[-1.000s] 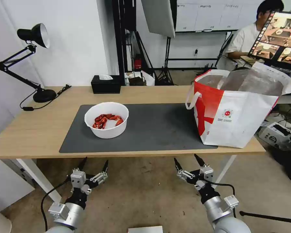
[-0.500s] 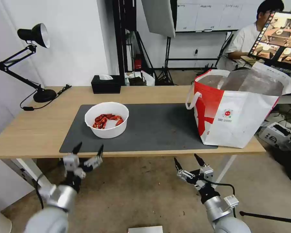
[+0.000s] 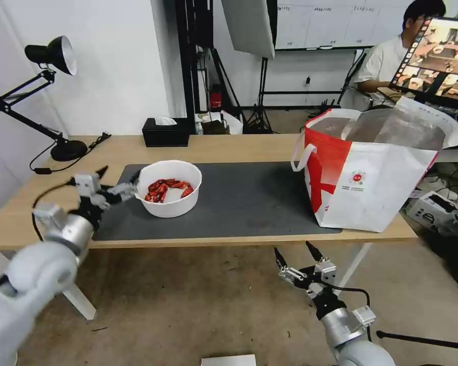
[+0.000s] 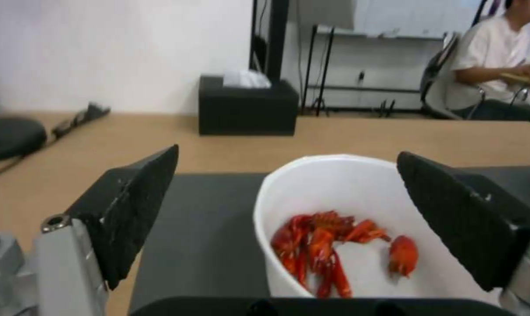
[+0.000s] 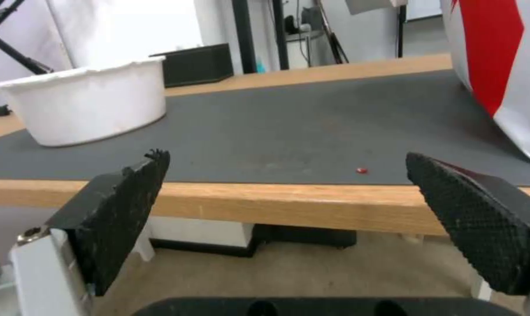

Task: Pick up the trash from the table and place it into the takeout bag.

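Because the bowl [image 3: 168, 187] was to go into the takeout bag [image 3: 371, 178], we held our left gripper [image 3: 118, 179] wide open and empty beside its rim, ready to straddle it.

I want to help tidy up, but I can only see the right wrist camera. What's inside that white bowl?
Observer: Red crayfish shells are lying in the bowl.
Operator: Is the other pincer near it?
Observer: Yes. The left pincer is open, right next to the bowl's left rim.
Operator: Can stuff go in the bag?
Observer: The bag stands with its top open, and you can see the silver lining.
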Controlling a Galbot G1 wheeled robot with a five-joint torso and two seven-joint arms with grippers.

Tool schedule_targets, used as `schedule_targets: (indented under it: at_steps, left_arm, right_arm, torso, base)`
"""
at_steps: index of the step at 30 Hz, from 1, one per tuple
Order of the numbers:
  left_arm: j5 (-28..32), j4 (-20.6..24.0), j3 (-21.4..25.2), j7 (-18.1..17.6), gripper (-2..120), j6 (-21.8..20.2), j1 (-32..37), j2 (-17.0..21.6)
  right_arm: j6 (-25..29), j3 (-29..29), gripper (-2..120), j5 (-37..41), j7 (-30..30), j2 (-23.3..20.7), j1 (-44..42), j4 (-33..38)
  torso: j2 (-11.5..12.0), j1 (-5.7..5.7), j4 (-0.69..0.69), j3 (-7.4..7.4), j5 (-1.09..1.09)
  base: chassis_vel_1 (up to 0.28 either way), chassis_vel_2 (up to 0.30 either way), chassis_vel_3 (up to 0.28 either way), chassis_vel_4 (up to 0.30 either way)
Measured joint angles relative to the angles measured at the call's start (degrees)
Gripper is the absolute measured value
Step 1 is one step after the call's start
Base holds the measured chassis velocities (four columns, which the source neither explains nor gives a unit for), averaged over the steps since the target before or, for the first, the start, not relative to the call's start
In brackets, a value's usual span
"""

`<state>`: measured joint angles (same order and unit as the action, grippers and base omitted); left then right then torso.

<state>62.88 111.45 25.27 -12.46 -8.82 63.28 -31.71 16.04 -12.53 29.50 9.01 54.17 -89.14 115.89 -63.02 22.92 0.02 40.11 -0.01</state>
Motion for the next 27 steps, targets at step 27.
schedule_targets:
  at_steps: [27]
  left_arm:
    - [28.5, -21.3, -19.1, -5.3, 100, -34.1, -32.6, -3.7]
  right_arm:
    - [0.0, 0.0, 100, 0.0, 0.0, 0.0, 0.0, 0.0]
  torso:
    - [0.0, 0.00, -0.02, 0.00, 0.02]
  base:
    - [0.000, 0.000, 0.000, 0.000]
